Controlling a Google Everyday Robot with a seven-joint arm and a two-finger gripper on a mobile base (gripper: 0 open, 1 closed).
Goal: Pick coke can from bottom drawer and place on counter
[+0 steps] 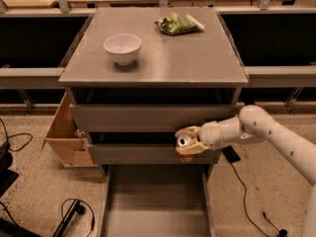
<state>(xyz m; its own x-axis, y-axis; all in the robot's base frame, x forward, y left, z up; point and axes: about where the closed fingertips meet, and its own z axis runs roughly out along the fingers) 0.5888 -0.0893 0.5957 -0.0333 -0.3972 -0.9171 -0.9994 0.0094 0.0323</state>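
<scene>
My gripper [186, 143] is shut on the coke can [183, 142], whose silver lid faces up between the pale fingers. It hangs in front of the two flat grey drawer fronts, above the right side of the pulled-out bottom drawer [114, 201], a long grey tray whose floor shows nothing in it. The white arm reaches in from the right. The counter [197, 53], a smooth grey slab, tops the cabinet above the gripper.
A white bowl [122, 48] stands on the counter's left half and a green snack bag [177, 23] at its far right. A tan wooden box [66, 137] sits on the floor left of the cabinet. Black cables lie on the floor at both sides.
</scene>
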